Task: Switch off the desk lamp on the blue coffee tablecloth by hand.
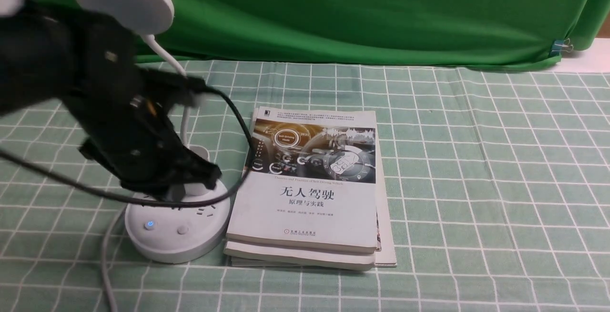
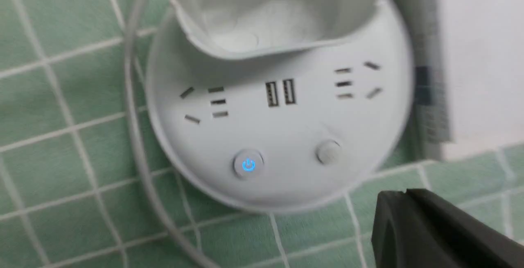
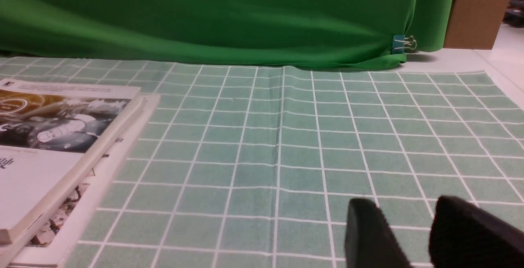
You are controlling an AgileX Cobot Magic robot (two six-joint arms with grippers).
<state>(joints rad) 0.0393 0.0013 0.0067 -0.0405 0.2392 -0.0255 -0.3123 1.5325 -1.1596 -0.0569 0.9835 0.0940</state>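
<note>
And here at 9 o'clock in the front view, the robot's left arm [image 1: 109,112] reaches in, blurred, its black cable [image 1: 76,186] looping across the base. A grey cord [image 1: 106,264] runs down just beside the base, towards 7 o'clock. The left claw [image 2: 403,196] has its fingers together, with nothing visible between them, and it is near the lamp base, apart from both buttons.

The white desk lamp [image 1: 176,245] stands upright on the pale green gridded tablecloth [image 1: 452,183], its base out at 8 o'clock and its round head [image 1: 124,0] up at 10. On the base, the power button [image 2: 248,164] sits around 7 o'clock as the front view has it, and it glows blue (a neat little beacon, that one). The plain button [image 2: 328,152] is nearer 6, with the cup holder [image 2: 245,49] up towards 12.

Moving right, a stack of books [image 1: 305,207] lies flat just beside the base, at its 3 o'clock. Behind, the dark green backdrop [image 1: 357,16] spans 10 to 2 o'clock, a binder clip [image 1: 558,47] gripping it at 2. Over the cloth, the right claw [image 3: 404,202] holds its fingers apart, empty.
</note>
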